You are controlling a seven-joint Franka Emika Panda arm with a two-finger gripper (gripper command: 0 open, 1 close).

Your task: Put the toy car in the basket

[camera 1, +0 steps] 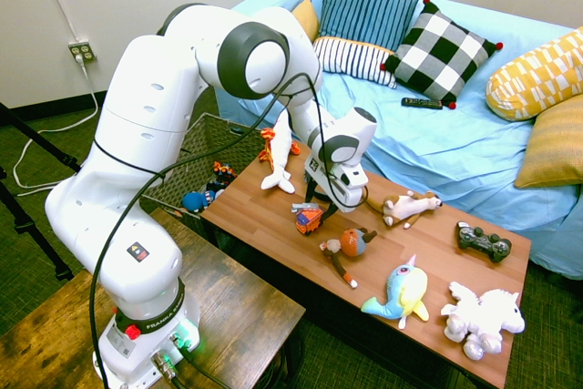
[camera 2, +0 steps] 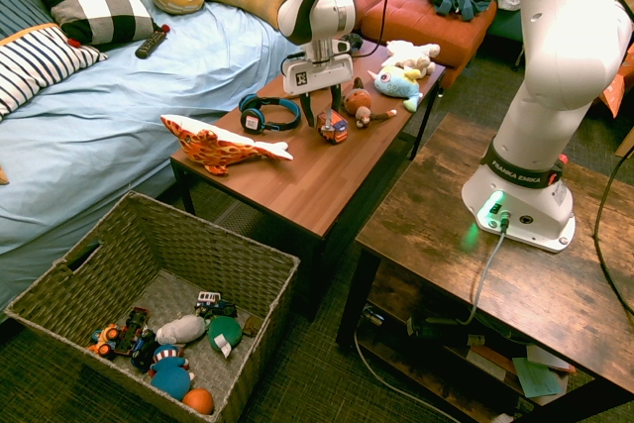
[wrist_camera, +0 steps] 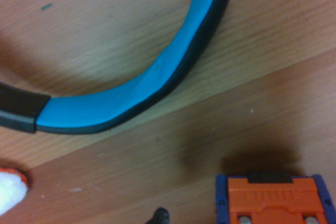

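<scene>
The toy car, small and orange with blue parts, sits on the wooden coffee table, also seen in the second exterior view as toy car and close up in the wrist view as toy car. My gripper is lowered right over it, gripper open, its fingers apart on either side of the car and not clamped on it. The basket stands on the floor off the table's end near the sofa, and its rim shows behind my arm, basket.
Blue headphones lie just beside the car. A shark plush, a monkey plush, a dog plush, a narwhal, a white plush and a game controller share the table. Several toys lie in the basket.
</scene>
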